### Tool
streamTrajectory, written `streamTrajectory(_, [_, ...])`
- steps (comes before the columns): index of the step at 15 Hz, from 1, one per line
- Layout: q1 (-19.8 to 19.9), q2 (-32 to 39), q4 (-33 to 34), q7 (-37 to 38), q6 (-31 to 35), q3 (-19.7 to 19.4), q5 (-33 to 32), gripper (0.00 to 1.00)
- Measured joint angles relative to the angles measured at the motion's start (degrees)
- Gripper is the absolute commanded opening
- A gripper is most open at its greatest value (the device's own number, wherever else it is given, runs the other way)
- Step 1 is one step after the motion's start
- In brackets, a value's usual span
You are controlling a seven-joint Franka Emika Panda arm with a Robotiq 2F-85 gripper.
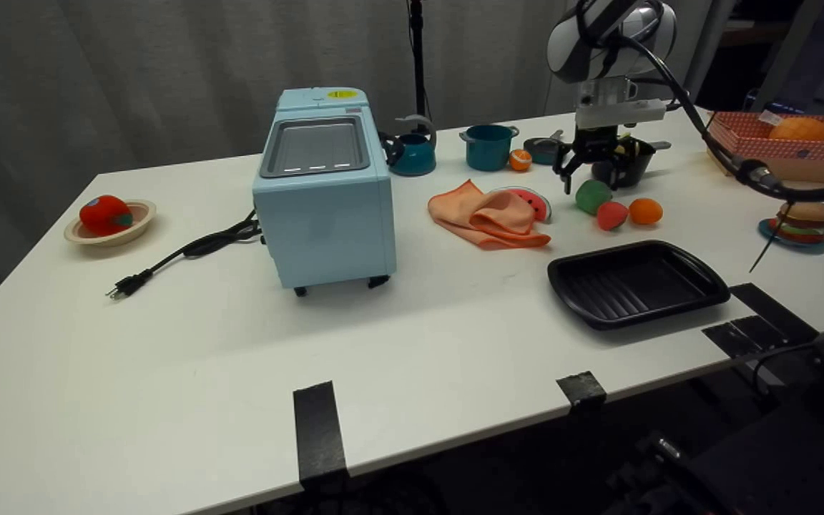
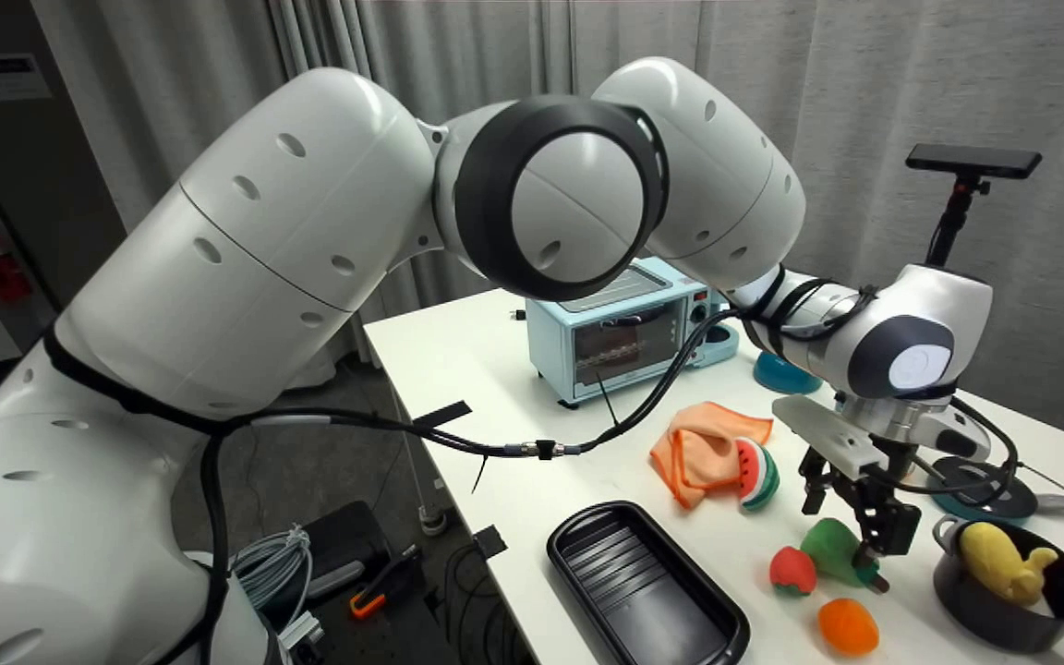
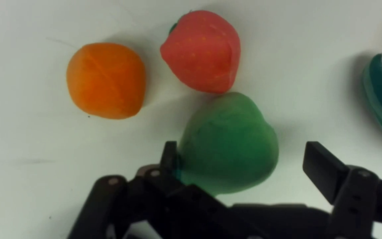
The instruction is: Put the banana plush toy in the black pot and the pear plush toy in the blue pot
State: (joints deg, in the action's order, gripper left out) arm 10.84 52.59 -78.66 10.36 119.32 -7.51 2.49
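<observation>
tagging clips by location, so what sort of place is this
Probably a robotics lab or test room: a robot arm extends over the white table, what looks like a mounted camera rises behind it, and the pear plush toy lies there as pretend food.
</observation>
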Motion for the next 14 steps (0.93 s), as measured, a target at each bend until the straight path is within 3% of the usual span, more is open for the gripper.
streamTrajectory(3, [-0.62,0.95,-0.02,0.32,0.29,-0.02,-0.05,0.42])
streamTrajectory(9, [-1.23,0.97,1.56,0.64,0.47,-0.03,-0.05,0.04])
streamTrajectory(14, [-2.25,-0.52,3.67,0.79,2.0,0.01,-0.05,0.05])
